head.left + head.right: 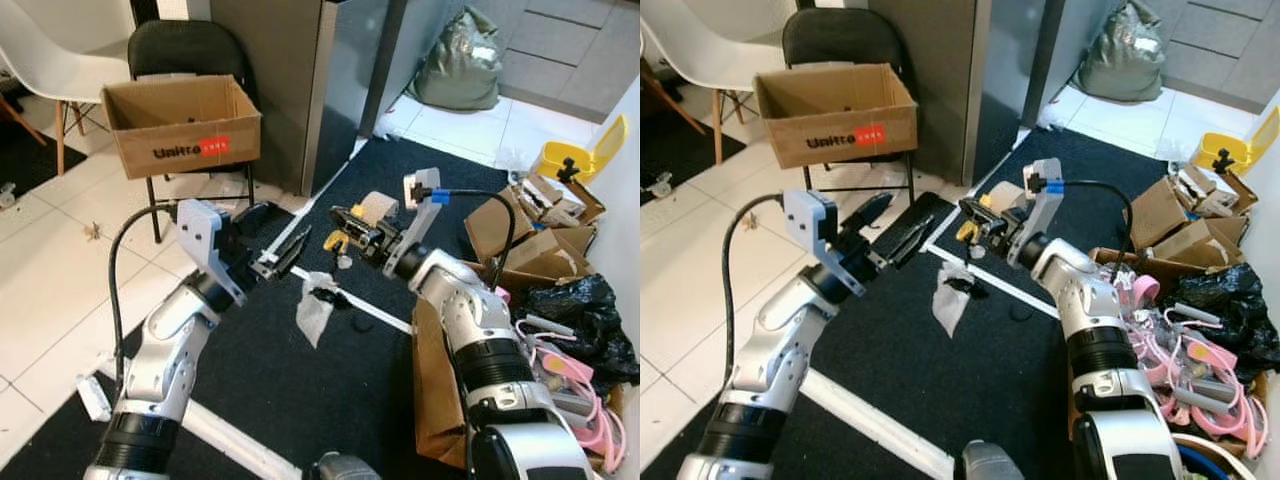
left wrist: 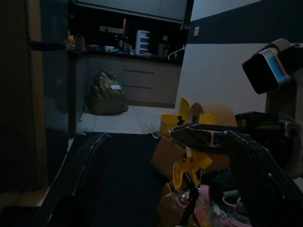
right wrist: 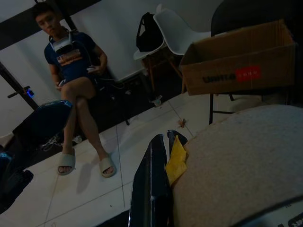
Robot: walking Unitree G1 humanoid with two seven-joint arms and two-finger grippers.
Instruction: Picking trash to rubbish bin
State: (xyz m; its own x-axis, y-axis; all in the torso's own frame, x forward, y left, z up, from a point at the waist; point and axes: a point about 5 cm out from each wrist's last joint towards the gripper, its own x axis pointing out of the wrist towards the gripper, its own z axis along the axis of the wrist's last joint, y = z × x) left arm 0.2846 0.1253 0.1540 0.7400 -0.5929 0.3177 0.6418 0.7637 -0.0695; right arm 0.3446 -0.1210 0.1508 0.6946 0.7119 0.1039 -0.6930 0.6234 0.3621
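the right gripper sits just above the middle of the frame, raised over the black mat, its fingers clenched on a yellow scrap. in the right wrist view that scrap shows pinched beside one black finger, against a pale roll that lies close to the lens. the roll sits on top of the gripper in the eye views.

the left gripper reaches in from the left at mid height, its fingers spread apart and holding nothing, tips pointing toward the right gripper and close to it. the left wrist view is dim; it shows its two fingers wide apart and the yellow scrap hanging between the right gripper's fingers.

a crumpled clear bag hangs over the mat below the right gripper, with a small dark cap just beside it.

upper left, a cardboard box rests on a black chair. at right, brown boxes, a black bag, pink items and a yellow bin crowd the wall. a person sits on a chair in the right wrist view.
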